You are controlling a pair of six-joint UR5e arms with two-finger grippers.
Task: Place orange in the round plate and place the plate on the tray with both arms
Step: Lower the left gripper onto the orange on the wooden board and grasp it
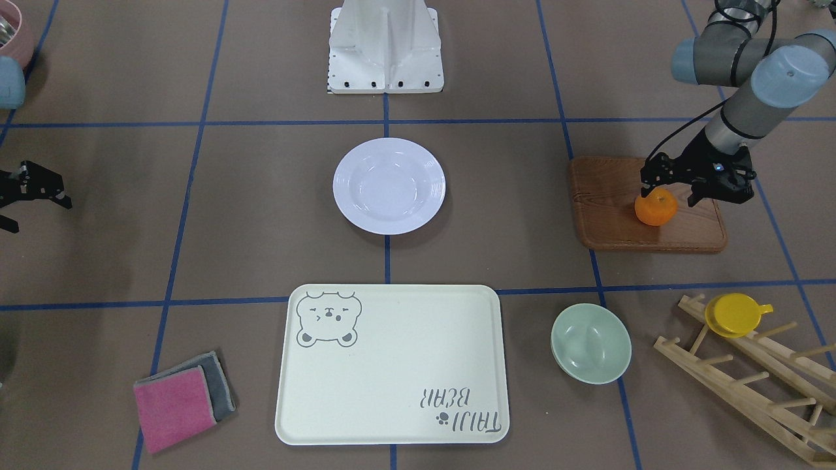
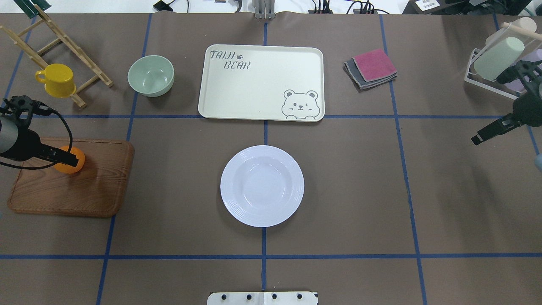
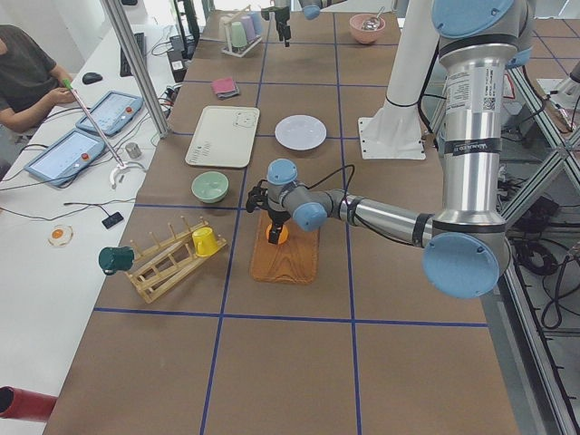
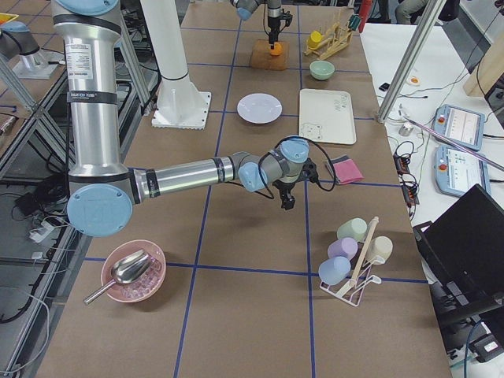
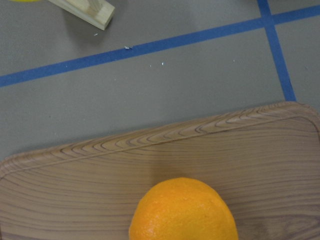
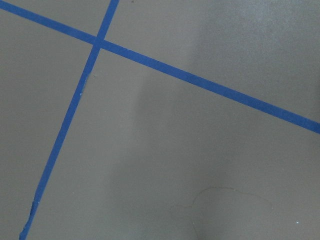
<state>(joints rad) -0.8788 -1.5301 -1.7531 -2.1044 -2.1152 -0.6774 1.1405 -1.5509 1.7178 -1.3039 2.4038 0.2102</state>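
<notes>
The orange [image 1: 656,209] rests on a brown wooden board [image 1: 607,222] on my left side. My left gripper [image 1: 671,194] hangs low over it, open, with one finger on each side of the fruit's top. The left wrist view shows the orange [image 5: 182,210] at its bottom edge, with no fingers visible. The white round plate [image 1: 346,189] lies empty at the table's middle. The cream tray [image 1: 392,365] with the bear face lies beyond the plate, also empty. My right gripper [image 1: 36,196] hovers open over bare table at the far right side.
A pale-green bowl [image 1: 591,343] stands between the tray and a wooden rack [image 1: 744,378] that carries a yellow cup [image 1: 735,313]. Folded pink and grey cloths [image 1: 183,398] lie on the tray's other side. A cup rack [image 2: 499,55] stands near the right gripper.
</notes>
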